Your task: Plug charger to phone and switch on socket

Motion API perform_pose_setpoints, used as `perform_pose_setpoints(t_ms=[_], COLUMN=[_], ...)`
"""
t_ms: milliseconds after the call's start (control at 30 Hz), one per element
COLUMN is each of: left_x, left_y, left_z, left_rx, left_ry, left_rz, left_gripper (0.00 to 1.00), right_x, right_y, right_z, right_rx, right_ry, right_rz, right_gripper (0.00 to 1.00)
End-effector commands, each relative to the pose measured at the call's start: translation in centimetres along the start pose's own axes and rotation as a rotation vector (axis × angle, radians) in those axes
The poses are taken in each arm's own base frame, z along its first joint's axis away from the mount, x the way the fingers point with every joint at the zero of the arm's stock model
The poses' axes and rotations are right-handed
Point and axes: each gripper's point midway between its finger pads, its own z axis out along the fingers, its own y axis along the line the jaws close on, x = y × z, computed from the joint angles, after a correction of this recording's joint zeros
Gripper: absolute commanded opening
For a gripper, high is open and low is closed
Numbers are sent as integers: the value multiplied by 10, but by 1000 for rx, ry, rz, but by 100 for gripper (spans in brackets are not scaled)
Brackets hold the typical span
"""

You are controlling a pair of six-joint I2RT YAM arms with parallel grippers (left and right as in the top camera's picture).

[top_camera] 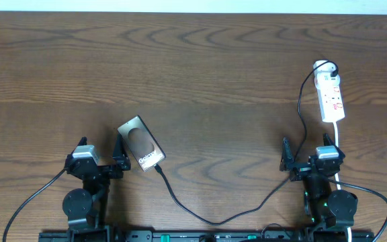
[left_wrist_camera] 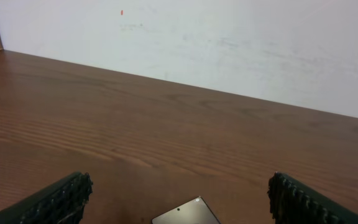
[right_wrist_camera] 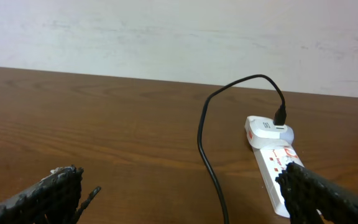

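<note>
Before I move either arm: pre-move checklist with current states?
1. Left pincer open, empty: ok.
2. Right pincer open, empty: ok.
3. Phone lying flat beside left pincer: ok.
4. Charger tip in phone: cannot tell; it ends at the phone's near corner.
5. Charger's far end seated at socket: ok.
6. Socket switched on: cannot tell.

The table (top_camera: 200, 60) is dark wood with a visible grain and a soft sheen, the socket (top_camera: 330, 96) smooth white plastic, the charger (top_camera: 213, 222) cable matt black, the phone (top_camera: 141, 144) glossy grey-brown.
</note>
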Motion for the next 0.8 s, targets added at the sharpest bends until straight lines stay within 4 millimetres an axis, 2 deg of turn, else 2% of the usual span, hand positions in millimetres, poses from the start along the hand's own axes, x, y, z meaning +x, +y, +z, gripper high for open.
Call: perform_pose_setpoints(t_ms=[0, 767], left_x=[15, 15], left_y=[1, 1], left_z=[0, 0], left_rx=[2, 2], left_ry=[48, 48], left_rz=[-16, -16], left_gripper=[93, 93], right_x=[0, 0], right_y=[-1, -1], right_z=[0, 0], right_rx=[6, 6], right_ry=[0, 0], right_rz=[-13, -13], right_gripper=[99, 99])
